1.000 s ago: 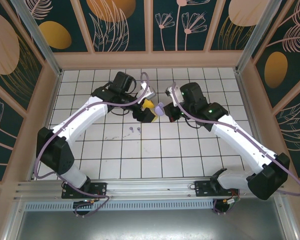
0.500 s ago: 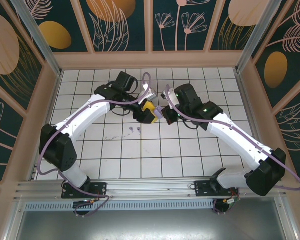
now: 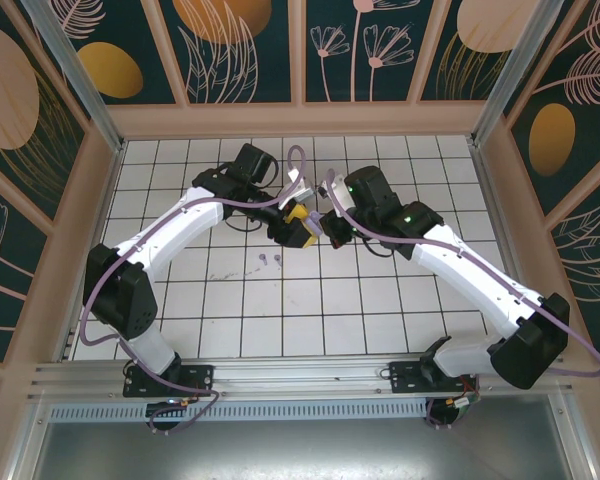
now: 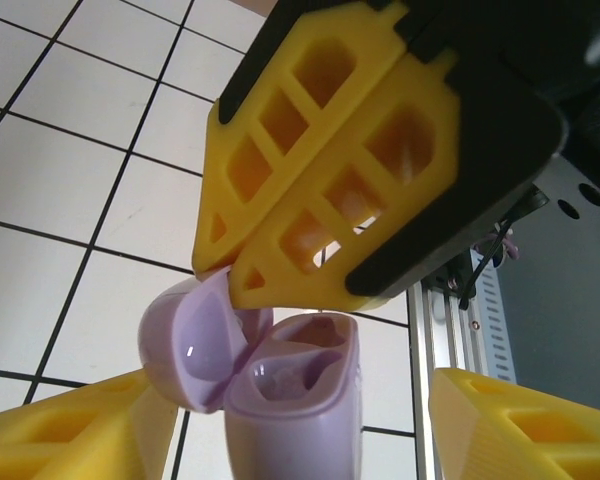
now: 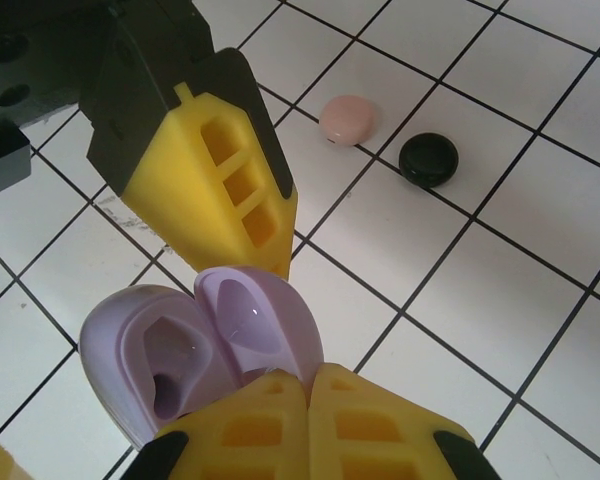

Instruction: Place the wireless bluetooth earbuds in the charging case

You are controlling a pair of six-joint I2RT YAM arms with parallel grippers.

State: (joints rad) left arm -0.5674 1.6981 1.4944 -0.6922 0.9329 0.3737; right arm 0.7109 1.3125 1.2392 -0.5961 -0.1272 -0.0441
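**Worktop [image 3: 360, 300]:** white tiled surface. Both arms reach in to its far middle, and their ends meet there.

**Charging case [image 4: 292, 405]:** lilac and open. Its lid [image 4: 192, 342] is swung back on the hinge, and the moulded wells of the base face the left wrist camera. The case sits between the two arm ends, raised off the tiles.

**Right gripper [image 3: 332, 226]:** the yellow fingers [image 5: 310, 425] are pressed together with no gap between them. Their tips meet the case at the edge of the lid, away from the hinge. They appear to pinch the case there. The exact contact point is hidden behind the fingers.

**Left gripper [image 3: 301, 228]:** the fingers stand apart, one on each side of the case. In the left wrist view one finger [image 4: 80, 435] lies low on the lid side, just beside or under the lid. The other [image 4: 525, 425] is clear of the base on the opposite side. From the right wrist camera, one left finger comes down to the rim of the lid. Whether it touches cannot be told.

**Lilac earbuds [image 3: 263, 260]:** two, lying side by side on the tiles. They are near the left gripper, on its near side, and outside the case.

**Other items:** a closed pink case [image 5: 346, 120] and a closed black case [image 5: 428, 160] rest on the tiles just beside each other.
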